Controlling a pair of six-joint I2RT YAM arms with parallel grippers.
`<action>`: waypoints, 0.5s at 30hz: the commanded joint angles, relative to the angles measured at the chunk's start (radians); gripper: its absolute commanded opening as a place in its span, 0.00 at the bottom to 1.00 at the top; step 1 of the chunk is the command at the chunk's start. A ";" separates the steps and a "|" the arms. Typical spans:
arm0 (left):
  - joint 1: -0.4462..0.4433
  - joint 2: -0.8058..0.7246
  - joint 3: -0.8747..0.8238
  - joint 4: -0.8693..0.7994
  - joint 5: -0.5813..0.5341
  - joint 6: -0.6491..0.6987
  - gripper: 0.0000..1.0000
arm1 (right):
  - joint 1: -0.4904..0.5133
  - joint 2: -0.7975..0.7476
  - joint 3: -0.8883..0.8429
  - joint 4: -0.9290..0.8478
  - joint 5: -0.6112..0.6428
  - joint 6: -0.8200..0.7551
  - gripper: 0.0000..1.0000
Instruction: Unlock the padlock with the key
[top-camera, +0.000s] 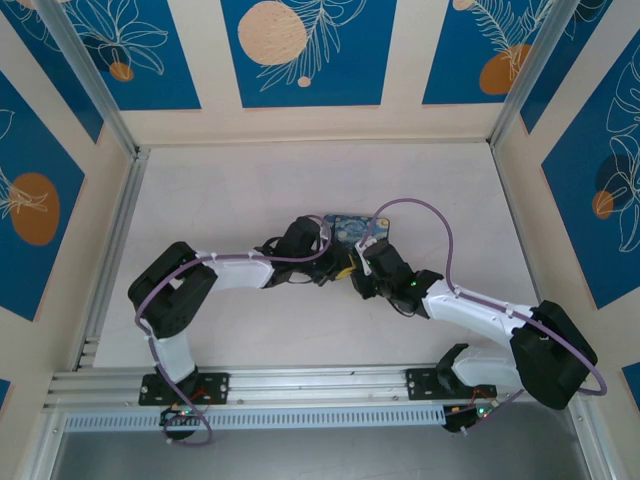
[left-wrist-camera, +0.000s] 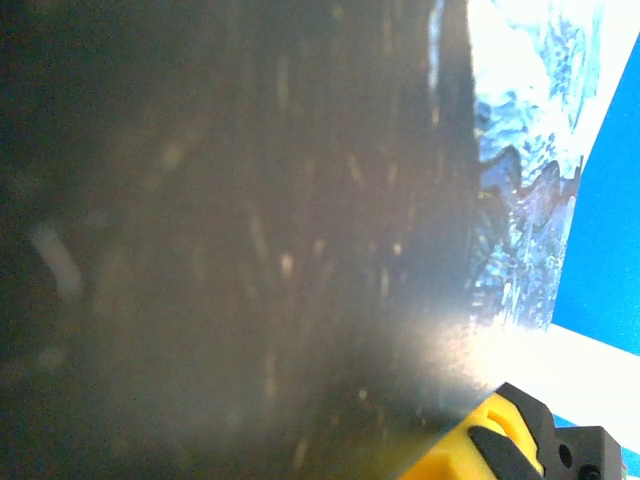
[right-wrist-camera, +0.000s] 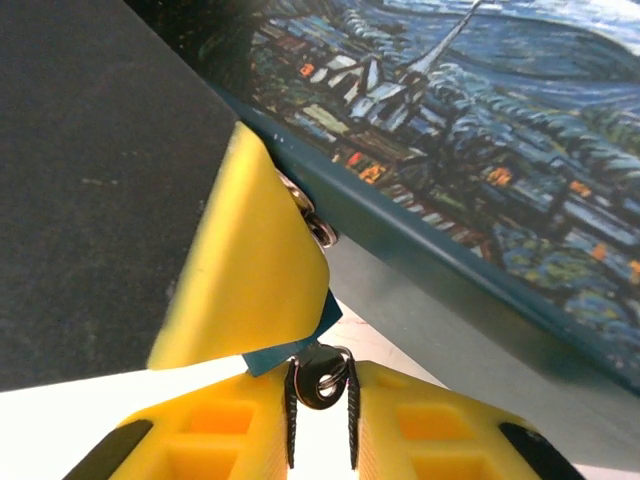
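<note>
padlock sits at the near edge of the painted box, its blue body peeking from under a yellow finger of the left gripper, whose jaws are closed, though whether they pinch it i cannot tell. just below that edge, the right gripper has its jaws drawn narrow on the round metal head of the key. the box rests on the counter, both arms crowding its near side.

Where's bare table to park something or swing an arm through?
Bare table runs from the painted box to the back wall, and behind and in front of the left arm. Smaller patch behind the right arm, right of the box. Crowded at centre: left gripper and right gripper meet at the box's near edge.
</note>
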 joint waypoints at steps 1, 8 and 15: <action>-0.010 -0.055 0.026 0.009 0.093 -0.024 0.00 | -0.003 0.012 0.014 0.056 0.082 -0.006 0.21; -0.010 -0.051 0.024 0.013 0.096 -0.027 0.00 | -0.003 0.014 0.015 0.078 0.087 0.010 0.12; -0.011 -0.034 0.002 0.047 0.086 -0.039 0.00 | -0.012 -0.030 0.036 0.051 -0.041 0.043 0.03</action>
